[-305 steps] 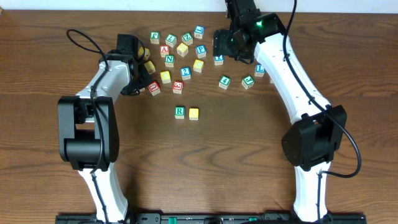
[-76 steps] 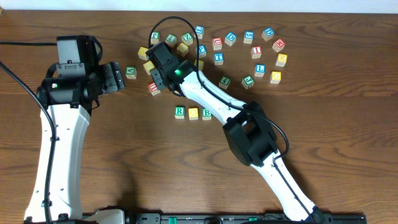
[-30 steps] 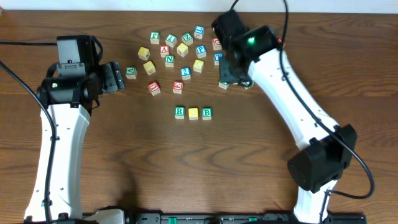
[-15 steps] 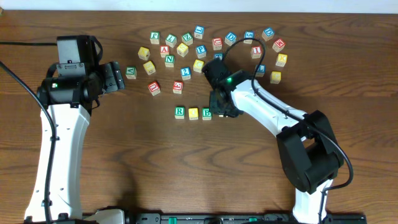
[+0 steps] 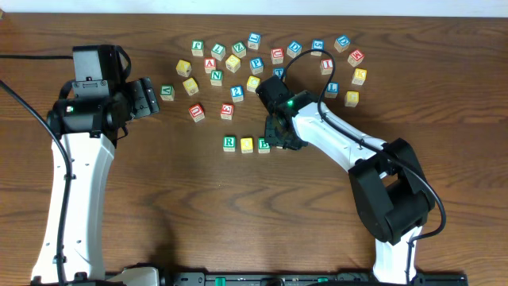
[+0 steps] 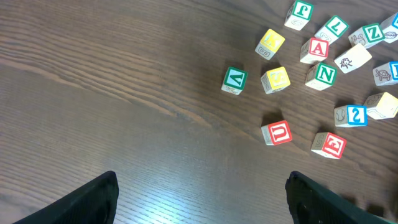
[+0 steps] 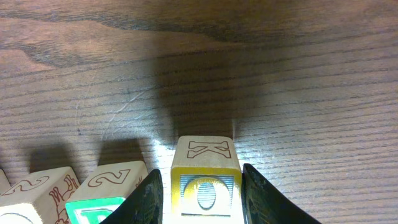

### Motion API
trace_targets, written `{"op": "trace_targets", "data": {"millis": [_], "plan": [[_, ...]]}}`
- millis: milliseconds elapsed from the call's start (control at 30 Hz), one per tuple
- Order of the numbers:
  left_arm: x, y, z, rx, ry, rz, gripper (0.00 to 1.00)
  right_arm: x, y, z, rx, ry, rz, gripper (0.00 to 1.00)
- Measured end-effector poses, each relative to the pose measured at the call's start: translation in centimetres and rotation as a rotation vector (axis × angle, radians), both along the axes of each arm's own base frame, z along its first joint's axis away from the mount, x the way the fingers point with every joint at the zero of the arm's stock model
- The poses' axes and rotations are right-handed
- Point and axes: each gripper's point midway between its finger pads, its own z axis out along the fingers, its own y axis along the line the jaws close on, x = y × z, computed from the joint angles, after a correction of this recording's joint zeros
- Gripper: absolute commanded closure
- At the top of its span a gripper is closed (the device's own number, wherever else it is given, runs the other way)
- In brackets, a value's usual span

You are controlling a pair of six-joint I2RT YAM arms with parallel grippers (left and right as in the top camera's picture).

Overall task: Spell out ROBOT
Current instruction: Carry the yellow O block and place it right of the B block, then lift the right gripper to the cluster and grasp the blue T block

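As yellow O cube [image 7: 205,186] sat on table [image 5: 238,206] just right of B cube [image 5: 263,146], fourth in word, we saw right gripper [image 5: 279,137] straddling it for placement; clamped or loosed, we couldn't tell. Left gripper [image 6: 202,199] gaped empty, parked aside.

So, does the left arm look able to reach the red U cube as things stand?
Probably yes: the left gripper is open and empty, the red U cube stands on its own, and only bare table lies between them.
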Motion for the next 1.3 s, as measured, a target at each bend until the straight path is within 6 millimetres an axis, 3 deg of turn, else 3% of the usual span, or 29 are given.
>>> {"op": "trace_targets", "data": {"millis": [167,400,767,900,1033,1200,1300], "plan": [[0.0,0.0,0.0,0.000,0.000,0.000,0.15,-0.1,0.2,0.0,0.009,0.004,0.002,0.74],[0.0,0.0,0.0,0.000,0.000,0.000,0.15,-0.5,0.8,0.0,0.035,0.026,0.065,0.77],[0.0,0.0,0.0,0.000,-0.001,0.000,0.15,-1.4,1.0,-0.1,0.048,0.067,0.113,0.72],[0.0,0.0,0.0,0.000,-0.001,0.000,0.15,-1.5,1.1,-0.1,0.055,0.072,0.120,0.64],[0.0,0.0,0.0,0.000,-0.001,0.000,0.15,-1.3,0.9,0.1,0.057,0.074,0.112,0.65],[0.0,0.0,0.0,0.000,0.000,0.000,0.15,0.4,0.6,3.1,0.055,0.065,0.124,0.59],[0.0,0.0,0.0,0.000,-0.001,0.000,0.15,2.6,1.8,7.2,0.085,-0.012,0.169,0.54]]}}
